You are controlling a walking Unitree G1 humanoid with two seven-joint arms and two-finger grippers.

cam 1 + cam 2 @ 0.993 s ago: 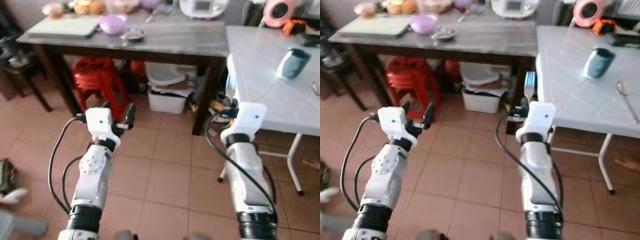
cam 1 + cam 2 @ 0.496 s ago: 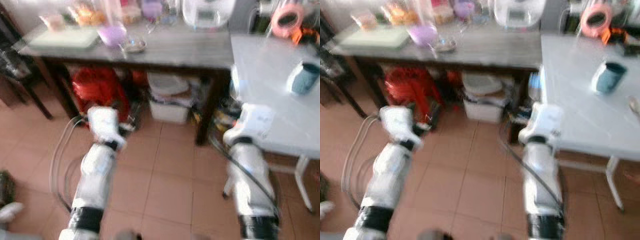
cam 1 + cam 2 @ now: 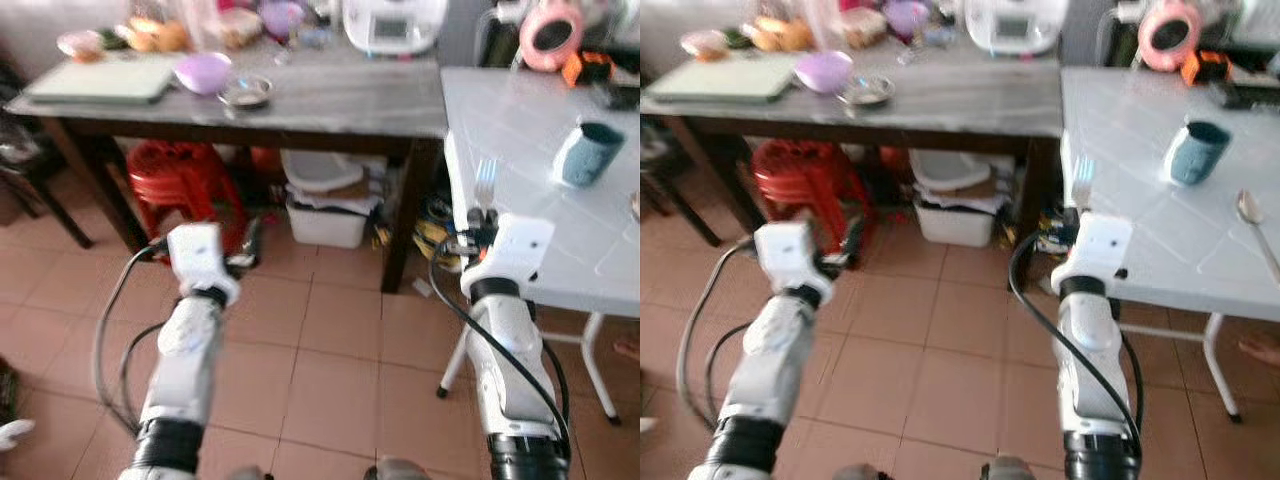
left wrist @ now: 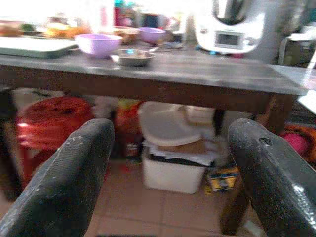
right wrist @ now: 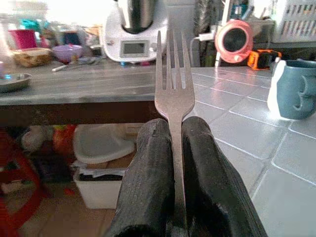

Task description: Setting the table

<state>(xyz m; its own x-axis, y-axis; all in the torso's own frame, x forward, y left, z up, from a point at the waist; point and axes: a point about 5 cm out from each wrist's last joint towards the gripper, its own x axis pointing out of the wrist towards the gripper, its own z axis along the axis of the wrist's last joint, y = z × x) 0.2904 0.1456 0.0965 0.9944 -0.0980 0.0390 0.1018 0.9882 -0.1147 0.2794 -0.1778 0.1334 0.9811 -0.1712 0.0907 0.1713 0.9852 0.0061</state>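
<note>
Right gripper (image 5: 173,163) now nearer white table (image 3: 530,130) edge, clamped on upright fork (image 5: 172,84), left gripper (image 4: 168,168) wide open, empty, over bare floor (image 3: 330,360)

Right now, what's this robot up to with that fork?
It is setting the table. Its right gripper is shut on a fork, held tines up at the edge of the white tiled table, where a blue mug and a spoon already sit. Its left gripper is open and holds nothing.
</note>
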